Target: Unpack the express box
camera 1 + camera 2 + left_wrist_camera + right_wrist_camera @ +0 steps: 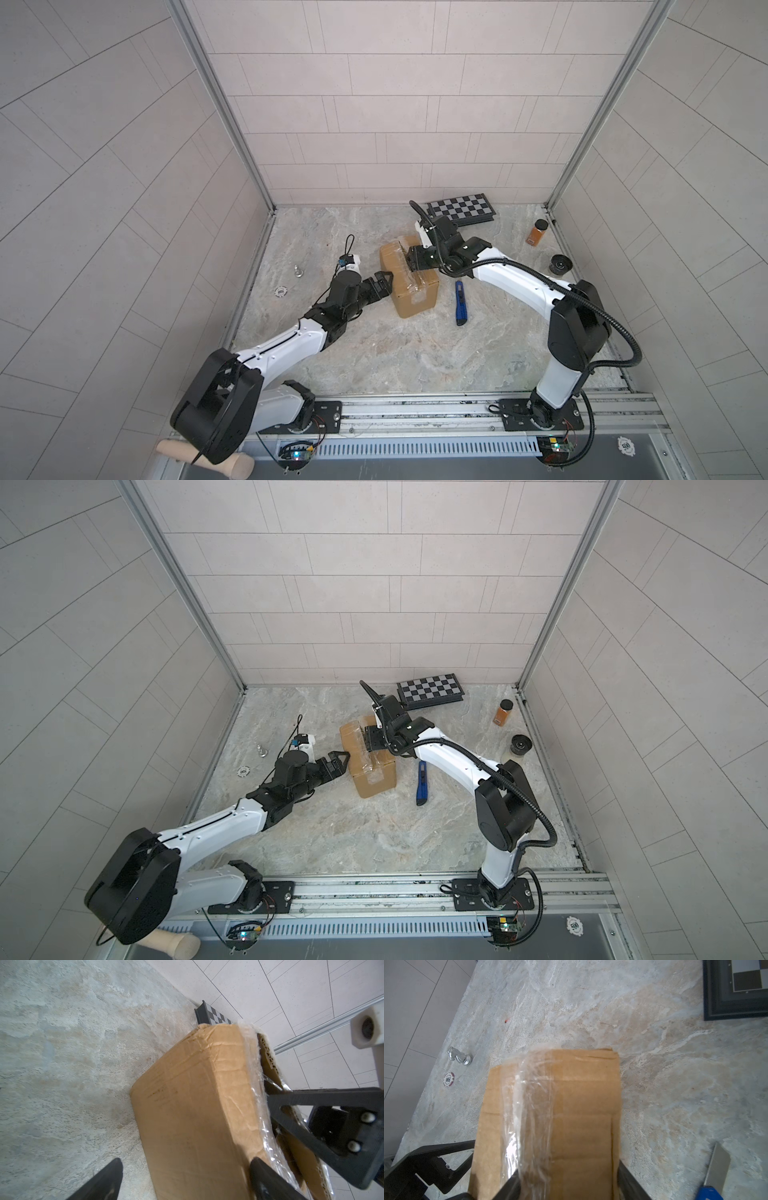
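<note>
One box [415, 301] is seen on the table [374, 353], lying between the two grippers, with one band of clear tape [529, 1115] along its top seam. The left gripper [386, 284] is held wide open at the box's left side. In the left wrist view its two fingers [104, 1180] are spread, one by the box's top edge and one over bare table, and nothing is gripped. The right gripper [409, 259] is set on the box's top from the right, jaws about half apart, with taped cardboard between its two fingers [629, 1184]; whether that cardboard is clamped cannot be told. One checkered case [461, 209] lies behind the box to the right. One blue knife [459, 302] lies just right of the box. One jar [536, 232] and one black round thing [560, 264] stand well to the box's right. One silver knight [298, 270] and one chip [280, 292] lie left of the box. A second chip [627, 446] and one wooden pin [208, 455] lie well in front of the box, by the arm bases.
</note>
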Robot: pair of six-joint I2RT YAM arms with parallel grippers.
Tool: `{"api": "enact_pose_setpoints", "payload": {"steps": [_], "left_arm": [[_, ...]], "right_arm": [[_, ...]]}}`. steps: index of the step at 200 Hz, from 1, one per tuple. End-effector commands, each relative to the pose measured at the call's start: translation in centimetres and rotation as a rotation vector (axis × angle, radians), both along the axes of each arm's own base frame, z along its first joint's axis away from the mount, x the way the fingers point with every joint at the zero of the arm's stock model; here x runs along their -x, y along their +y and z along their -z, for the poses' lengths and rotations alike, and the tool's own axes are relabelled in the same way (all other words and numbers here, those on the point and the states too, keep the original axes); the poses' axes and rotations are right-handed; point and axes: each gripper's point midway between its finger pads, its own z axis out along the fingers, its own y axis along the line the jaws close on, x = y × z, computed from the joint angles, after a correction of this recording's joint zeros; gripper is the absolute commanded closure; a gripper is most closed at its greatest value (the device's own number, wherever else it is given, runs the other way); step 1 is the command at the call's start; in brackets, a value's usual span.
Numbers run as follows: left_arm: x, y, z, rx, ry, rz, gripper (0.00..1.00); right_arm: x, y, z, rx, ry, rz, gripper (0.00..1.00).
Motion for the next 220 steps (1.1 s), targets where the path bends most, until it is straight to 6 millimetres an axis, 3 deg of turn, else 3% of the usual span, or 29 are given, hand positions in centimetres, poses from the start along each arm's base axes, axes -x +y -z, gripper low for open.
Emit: {"api": "enact_pose_setpoints", "payload": {"steps": [1, 19, 53, 77, 152, 220], "left_arm": [[2.8, 2.2, 5.5, -0.138, 0.177, -0.011, 0.03], [2.4, 1.7, 2.9, -0.092, 0.108, 0.001, 0.02], [2.0, 1.3, -5.0, -0.026, -0.074, 0.026, 0.01], [1.7, 1.3, -7.3, -0.061, -0.108, 0.037, 0.0], [0.8, 1.2, -3.4, -0.116, 0.023, 0.017, 0.0], [2.3, 4.1, 4.5, -0.297, 0.233, -0.063, 0.01]], "right_arm": [[-0.6, 1.5, -6.9, -0.213, -0.117, 0.002, 0.95], [-0.5, 1.5, -6.6, -0.202, -0.114, 0.003, 0.95], [0.0, 2.0, -6.1, -0.206, -0.101, -0.011, 0.95], [0.4, 2.5, -5.8, -0.214, -0.095, -0.019, 0.95], [1.3, 3.7, -5.4, -0.218, -0.083, -0.028, 0.95], [1.8, 4.1, -6.8, -0.298, -0.08, -0.036, 0.95]]}}
